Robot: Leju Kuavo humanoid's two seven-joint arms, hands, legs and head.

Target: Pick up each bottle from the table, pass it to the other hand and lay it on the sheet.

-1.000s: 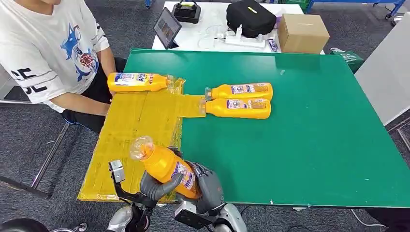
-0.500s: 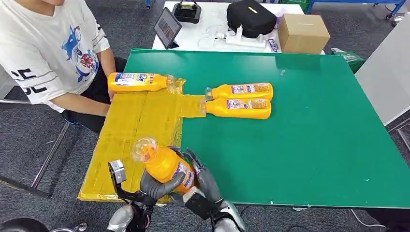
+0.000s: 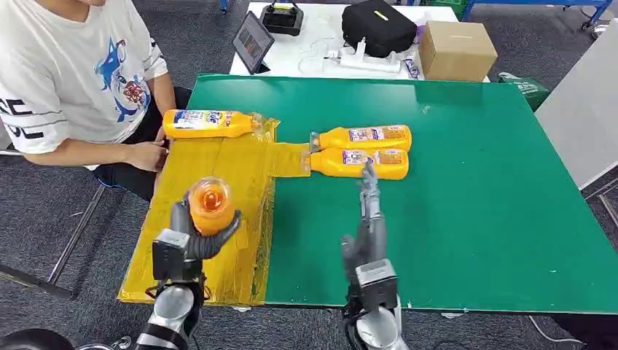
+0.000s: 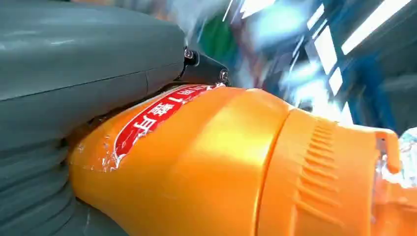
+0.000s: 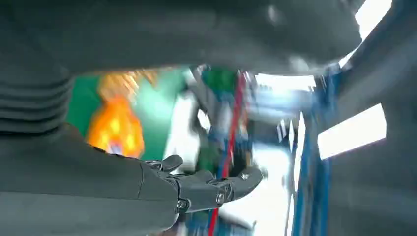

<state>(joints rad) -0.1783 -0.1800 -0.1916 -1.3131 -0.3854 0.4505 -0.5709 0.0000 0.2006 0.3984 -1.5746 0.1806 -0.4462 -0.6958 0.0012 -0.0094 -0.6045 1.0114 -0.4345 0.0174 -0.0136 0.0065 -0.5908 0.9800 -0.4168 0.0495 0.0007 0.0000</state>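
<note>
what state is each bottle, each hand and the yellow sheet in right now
held bottle: lifted above the sheet in the left hand, cap end toward the camera
left hand: grips the held bottle
right hand: holds nothing, fingers stretched out over the table
bottle on the sheet: lying on its side at the far edge
two bottles on the table: lying side by side, caps toward the sheet
yellow sheet: spread flat on the table
</note>
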